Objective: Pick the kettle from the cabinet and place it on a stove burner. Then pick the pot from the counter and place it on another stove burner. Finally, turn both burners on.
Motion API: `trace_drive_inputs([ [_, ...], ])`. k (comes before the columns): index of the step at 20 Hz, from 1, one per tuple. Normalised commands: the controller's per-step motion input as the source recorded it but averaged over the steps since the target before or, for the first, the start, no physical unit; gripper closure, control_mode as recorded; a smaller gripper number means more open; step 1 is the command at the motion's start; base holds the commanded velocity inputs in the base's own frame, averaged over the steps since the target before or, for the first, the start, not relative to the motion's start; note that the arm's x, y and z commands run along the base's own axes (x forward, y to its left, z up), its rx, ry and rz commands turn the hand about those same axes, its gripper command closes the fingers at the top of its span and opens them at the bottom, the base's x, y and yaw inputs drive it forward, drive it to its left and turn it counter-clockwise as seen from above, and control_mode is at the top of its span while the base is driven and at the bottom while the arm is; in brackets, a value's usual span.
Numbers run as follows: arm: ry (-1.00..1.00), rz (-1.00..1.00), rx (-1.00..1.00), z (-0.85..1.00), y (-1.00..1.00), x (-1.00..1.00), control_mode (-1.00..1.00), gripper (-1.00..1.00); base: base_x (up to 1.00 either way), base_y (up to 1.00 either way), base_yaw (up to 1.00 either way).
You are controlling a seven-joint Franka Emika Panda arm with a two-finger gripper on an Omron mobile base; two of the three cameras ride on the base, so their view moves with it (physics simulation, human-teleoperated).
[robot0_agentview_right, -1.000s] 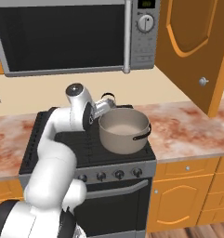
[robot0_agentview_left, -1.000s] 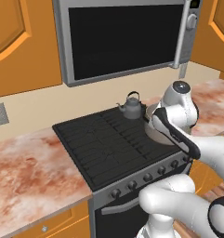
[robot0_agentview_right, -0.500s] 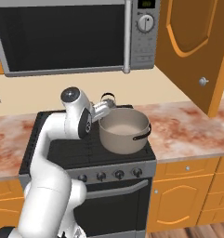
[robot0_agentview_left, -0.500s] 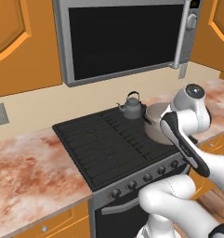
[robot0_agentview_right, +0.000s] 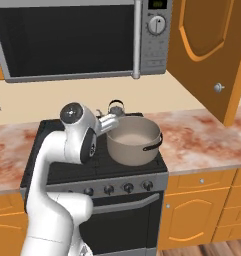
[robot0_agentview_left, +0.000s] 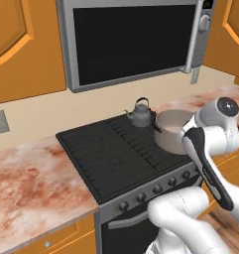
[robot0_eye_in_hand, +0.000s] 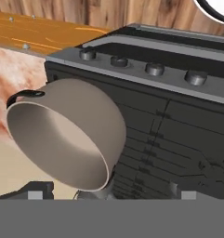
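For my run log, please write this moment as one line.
kettle: on back burner | pot: on front burner beside it | gripper: open, empty | knobs: not yet touched

Black stove burners (robot0_agentview_left: 116,151) carry the kettle (robot0_agentview_left: 140,114) and pot (robot0_agentview_right: 134,140).

On the stove (robot0_agentview_left: 106,154): one kettle (robot0_agentview_left: 140,114), one pot (robot0_agentview_right: 134,140) (both at its right side), with six knobs (robot0_agentview_right: 108,189) along its front.

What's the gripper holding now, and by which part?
Nothing. Gripper is open and empty; pot and kettle sit on the stove.
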Motion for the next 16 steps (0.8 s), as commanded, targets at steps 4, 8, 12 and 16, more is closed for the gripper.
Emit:
trace_drive_inputs([
  [4, -0.11, 0.04, 0.02, 0.13, -0.17, -0.48, -1.00, -1.00, 0.00, 0.00, 0.00],
  [8, -0.13, 0.02, 0.06, 0.09, -0.25, -0.56, -1.00, -1.00, 0.00, 0.00, 0.00],
  [12, -0.15, 0.01, 0.10, 0.04, -0.27, -0.57, -1.00, -1.00, 0.00, 0.00, 0.00],
  [16, -0.09, 0.02, 0.14, 0.00, -0.28, -0.42, -1.00, -1.00, 0.00, 0.00, 0.00],
])
